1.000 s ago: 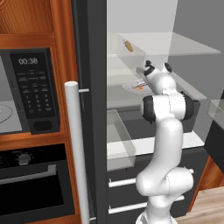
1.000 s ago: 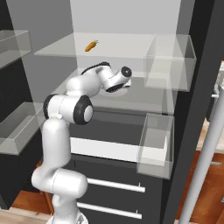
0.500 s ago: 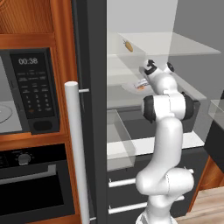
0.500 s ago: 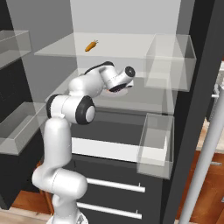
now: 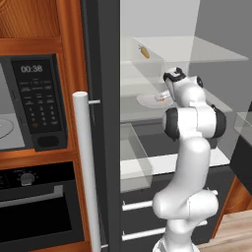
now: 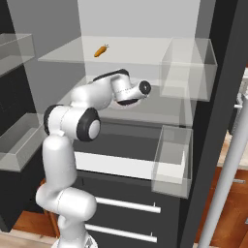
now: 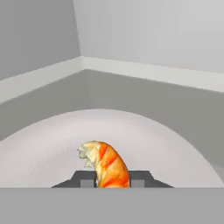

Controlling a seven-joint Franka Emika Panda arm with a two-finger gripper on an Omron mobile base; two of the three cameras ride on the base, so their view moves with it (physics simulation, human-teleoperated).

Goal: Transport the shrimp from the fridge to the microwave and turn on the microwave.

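Observation:
In the hand view the small curled orange shrimp sits on a white plate, and my gripper is shut on it, one dark finger tip pressed against each side. The left base view has my gripper reaching into the open fridge over that plate on the middle glass shelf. From the right base view my hand covers the shrimp. The microwave is at the left with its keypad lit.
A straight orange dark-tipped piece lies on the top glass shelf. The fridge's long white handle stands between fridge and microwave. Clear door bins hang at the right, a black oven sits under the microwave.
The jaws have gone from wide open to closed on the shrimp. The arm has hardly moved.

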